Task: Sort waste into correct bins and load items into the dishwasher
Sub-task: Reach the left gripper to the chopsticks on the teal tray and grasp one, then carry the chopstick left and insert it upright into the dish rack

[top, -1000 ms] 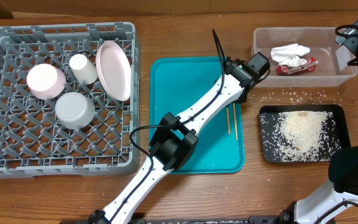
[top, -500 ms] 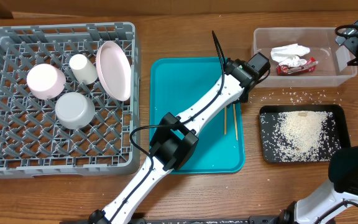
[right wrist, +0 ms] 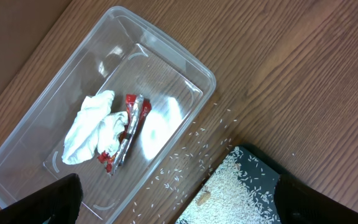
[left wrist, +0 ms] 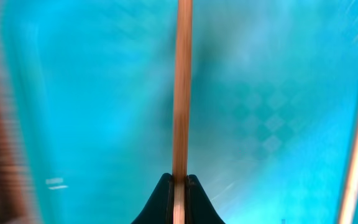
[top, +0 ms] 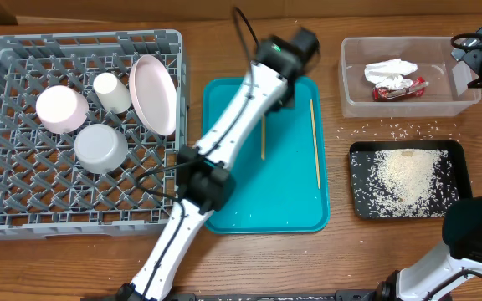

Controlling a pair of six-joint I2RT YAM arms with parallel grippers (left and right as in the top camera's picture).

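1. One chopstick [left wrist: 181,93] is clamped in the closed left pincer [left wrist: 179,186] above the teal tray [top: 233,184].
2. The other chopstick [top: 315,142] is laid on that tray.
3. The right pincer [right wrist: 176,198] is held wide open near the clear tub [right wrist: 185,68], where the napkin [right wrist: 92,127] lies.

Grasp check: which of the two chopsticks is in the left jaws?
The chopstick nearer the teal tray's middle, pinched by the left jaws; the other chopstick lies loose near the tray's right edge.

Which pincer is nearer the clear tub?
Right. The right pincer hangs open at the clear tub, over its right end; the left pincer, shut on a chopstick, is above the teal tray further left.
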